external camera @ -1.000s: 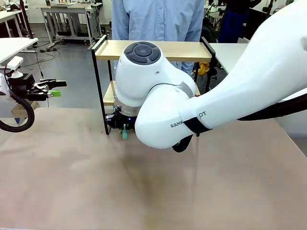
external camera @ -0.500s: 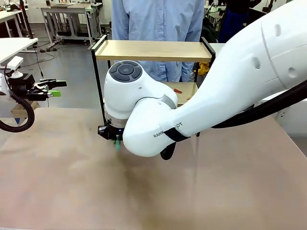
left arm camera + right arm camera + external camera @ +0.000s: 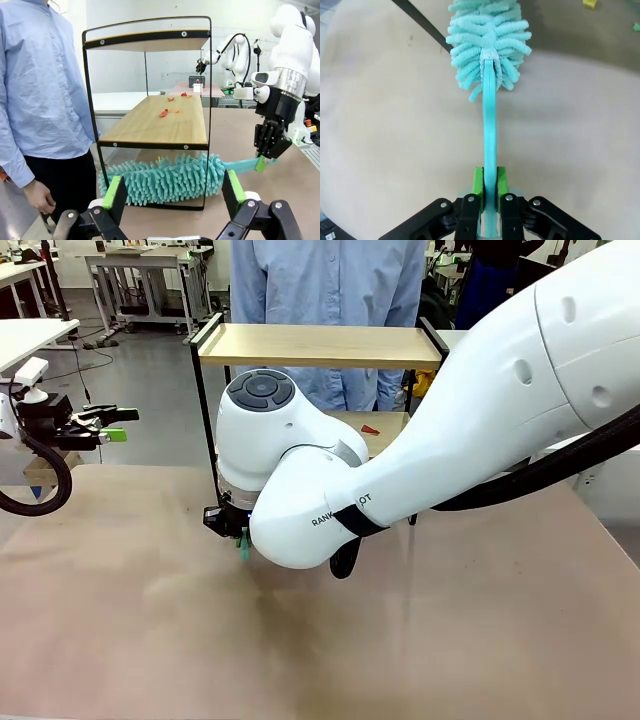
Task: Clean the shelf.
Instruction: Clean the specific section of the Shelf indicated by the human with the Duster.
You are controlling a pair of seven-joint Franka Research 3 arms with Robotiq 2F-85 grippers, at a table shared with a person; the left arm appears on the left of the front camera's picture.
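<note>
1. While the right arm swung down and toward the robot's left over the last second, the right hand point(image 3: 242, 538) stayed clenched on the thin teal handle of the duster point(image 3: 165, 177).
2. That swing uncovered more of the shelf point(image 3: 320, 345) in the front view. Its lower board point(image 3: 160, 125) came into sight there with red scraps point(image 3: 164, 113) lying on it.
3. The shelf stood upright at the far side of the tabletop point(image 3: 150, 620), just in front of the person point(image 3: 40, 75). It had not shifted.
4. The duster's fluffy head lay low, beneath the lower board and between the frame's uprights. It touched neither board.
5. The left hand point(image 3: 105, 425) hung released, jaws wide, well apart from the shelf at the left. It had not moved.
6. Judgement: the pull-back put the duster below the dirty board, not on it, and the scraps were untouched. The head would need to rise to board height before any sweep could clear them.
</note>
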